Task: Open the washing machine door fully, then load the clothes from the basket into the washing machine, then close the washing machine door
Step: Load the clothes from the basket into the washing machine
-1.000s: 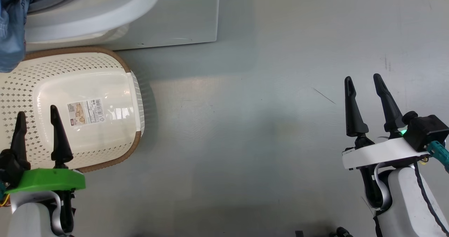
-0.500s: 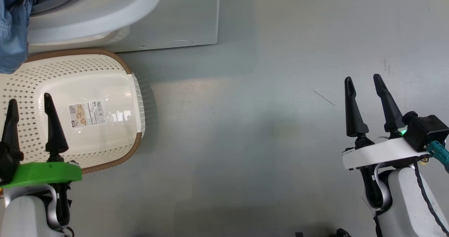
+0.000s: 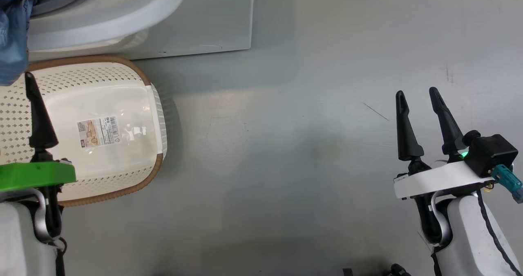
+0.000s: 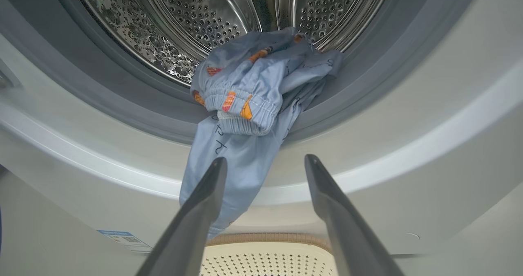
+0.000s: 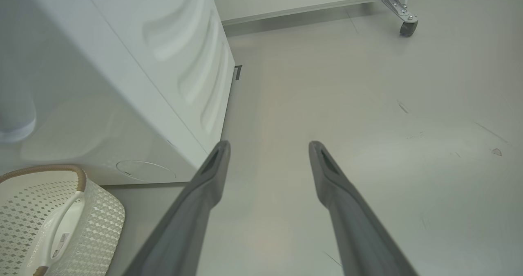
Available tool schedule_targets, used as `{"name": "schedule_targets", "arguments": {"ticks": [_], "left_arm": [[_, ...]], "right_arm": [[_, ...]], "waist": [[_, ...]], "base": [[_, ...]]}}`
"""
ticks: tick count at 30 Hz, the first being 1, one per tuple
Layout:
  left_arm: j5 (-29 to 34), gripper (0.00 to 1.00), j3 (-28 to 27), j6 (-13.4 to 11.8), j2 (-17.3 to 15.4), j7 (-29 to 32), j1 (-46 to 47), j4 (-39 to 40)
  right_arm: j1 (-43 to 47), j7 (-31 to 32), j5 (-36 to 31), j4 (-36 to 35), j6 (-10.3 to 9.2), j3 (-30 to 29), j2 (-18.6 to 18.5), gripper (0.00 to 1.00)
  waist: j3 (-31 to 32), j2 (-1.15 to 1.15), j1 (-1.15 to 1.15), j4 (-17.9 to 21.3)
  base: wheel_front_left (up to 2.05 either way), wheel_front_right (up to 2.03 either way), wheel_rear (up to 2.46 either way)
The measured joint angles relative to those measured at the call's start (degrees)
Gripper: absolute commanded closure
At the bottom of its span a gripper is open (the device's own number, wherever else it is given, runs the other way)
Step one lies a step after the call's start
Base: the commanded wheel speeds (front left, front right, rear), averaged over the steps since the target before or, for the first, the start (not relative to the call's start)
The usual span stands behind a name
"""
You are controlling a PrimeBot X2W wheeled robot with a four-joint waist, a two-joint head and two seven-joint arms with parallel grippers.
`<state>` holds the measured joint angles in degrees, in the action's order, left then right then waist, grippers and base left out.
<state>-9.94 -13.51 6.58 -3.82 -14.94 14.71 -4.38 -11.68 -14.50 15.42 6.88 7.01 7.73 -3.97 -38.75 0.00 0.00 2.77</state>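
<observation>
Spilling from the washing machine (image 4: pixel 408 145), the clothes (image 4: pixel 241 104) hang above the basket (image 4: pixel 265 238).

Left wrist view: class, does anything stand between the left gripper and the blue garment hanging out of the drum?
Nothing visible does: the left gripper points at the blue garment, which drapes over the grey gasket.

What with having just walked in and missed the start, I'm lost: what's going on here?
The robot is unloading laundry. A light blue garment hangs half out of the washing machine, draped from the drum over the grey gasket. The left claw, open, points at it without touching. The basket on the floor below looks empty as far as it shows. The right claw hovers open over the floor.
</observation>
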Motion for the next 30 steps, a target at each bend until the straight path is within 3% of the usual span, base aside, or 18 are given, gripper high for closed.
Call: {"name": "schedule_targets", "arguments": {"ticks": [7, 30], "left_arm": [[1.1, 0.0, -0.6, 0.0, -2.8, 0.0, 3.2, -2.7], [0.4, 0.0, -2.2, -0.1, -6.7, 4.0, 13.0, -10.6]], "right_arm": [[-0.2, 0.0, 0.2, 0.0, 0.0, 0.5, 0.2, 0.0], [-1.3, 0.0, 0.2, 0.0, 0.0, 0.9, 0.4, 0.0]], "waist": [[-0.9, 0.0, 0.0, 0.9], [-3.8, 0.0, 0.0, 3.1]], "base": [[0.0, 0.0, 0.0], [0.0, 0.0, 0.0]]}}
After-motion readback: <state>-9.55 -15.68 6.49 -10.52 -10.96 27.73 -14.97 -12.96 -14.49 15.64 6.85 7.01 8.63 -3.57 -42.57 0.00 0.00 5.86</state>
